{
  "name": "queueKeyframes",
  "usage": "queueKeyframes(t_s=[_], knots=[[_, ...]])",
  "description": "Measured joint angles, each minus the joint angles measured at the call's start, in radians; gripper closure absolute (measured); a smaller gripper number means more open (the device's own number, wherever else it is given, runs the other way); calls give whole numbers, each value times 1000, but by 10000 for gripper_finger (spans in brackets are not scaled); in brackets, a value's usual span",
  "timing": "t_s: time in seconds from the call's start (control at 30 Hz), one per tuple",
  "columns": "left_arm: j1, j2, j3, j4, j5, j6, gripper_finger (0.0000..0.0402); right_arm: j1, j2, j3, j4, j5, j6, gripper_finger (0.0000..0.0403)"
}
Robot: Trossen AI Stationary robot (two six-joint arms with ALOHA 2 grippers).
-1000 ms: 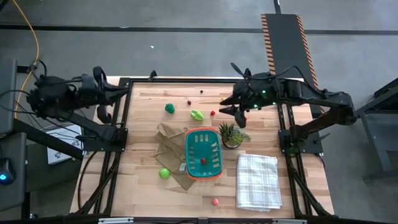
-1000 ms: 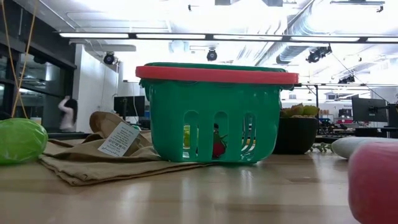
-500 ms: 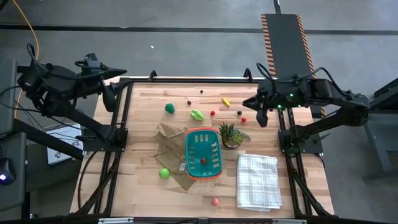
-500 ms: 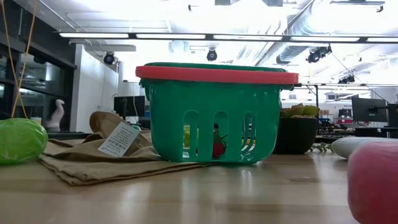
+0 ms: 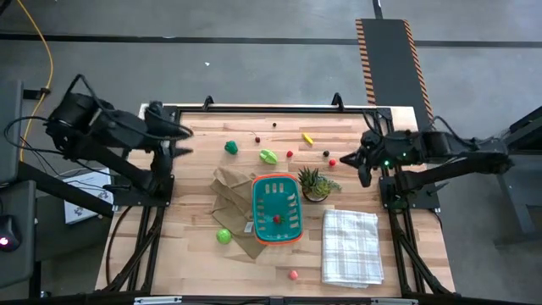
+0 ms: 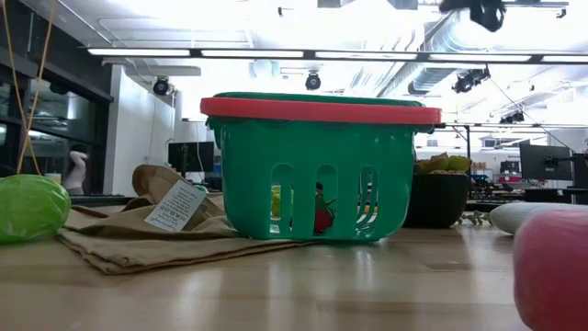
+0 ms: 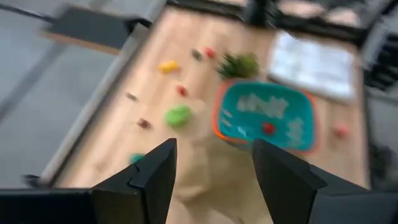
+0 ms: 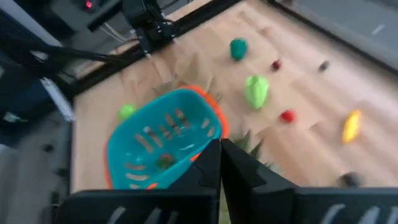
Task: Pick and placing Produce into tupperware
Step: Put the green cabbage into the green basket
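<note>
The teal tupperware [image 5: 276, 209] with an orange rim stands mid-table, its base on a brown cloth, with one red piece [image 5: 276, 219] inside. Produce lies loose on the wood: a green round piece [image 5: 230, 147], a leafy green one [image 5: 268, 156], small red balls [image 5: 290, 154], a yellow piece [image 5: 307, 138], a dark berry [image 5: 326, 153], a green ball [image 5: 223, 236] and a pink piece [image 5: 293, 274]. My left gripper [image 7: 214, 171] is open above the table's left edge [image 5: 180, 140], nothing between its fingers. My right gripper [image 8: 219, 155] is shut and empty at the right edge [image 5: 362, 165].
A spiky potted plant [image 5: 313, 182] stands right beside the tupperware's far right corner. A white checked cloth [image 5: 351, 246] lies at the near right. Bare wood shows along the near edge and the left side of the table.
My right gripper has drawn back from above the table's far middle toward the right edge, uncovering the yellow piece, the dark berry and a red ball. My left arm has swung from outside the left frame toward the table's left edge. No produce has moved.
</note>
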Motion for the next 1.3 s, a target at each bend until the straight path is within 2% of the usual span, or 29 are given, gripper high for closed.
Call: queueKeyframes(t_s=[0.13,0.3,0.6,0.83,0.93,1.03,1.2,1.3], knots=[[0,39,-36,2,127,-24,202,0,-74,-178,144,-94,113,401],[0,46,-171,0,289,-65,201,0,-98,-305,297,-177,167,397],[0,46,-516,26,474,-128,201,0,-83,-311,294,-168,149,351],[0,47,-766,257,661,-138,196,0,-83,-311,292,-161,141,318],[0,47,-840,368,704,-174,174,0,-83,-311,290,-162,141,313],[0,47,-877,409,730,-198,142,0,-83,-311,278,-162,140,313],[0,46,-885,426,715,-206,88,0,-83,-311,258,-161,137,313],[0,46,-885,469,695,-204,70,0,-83,-311,250,-161,137,313]])
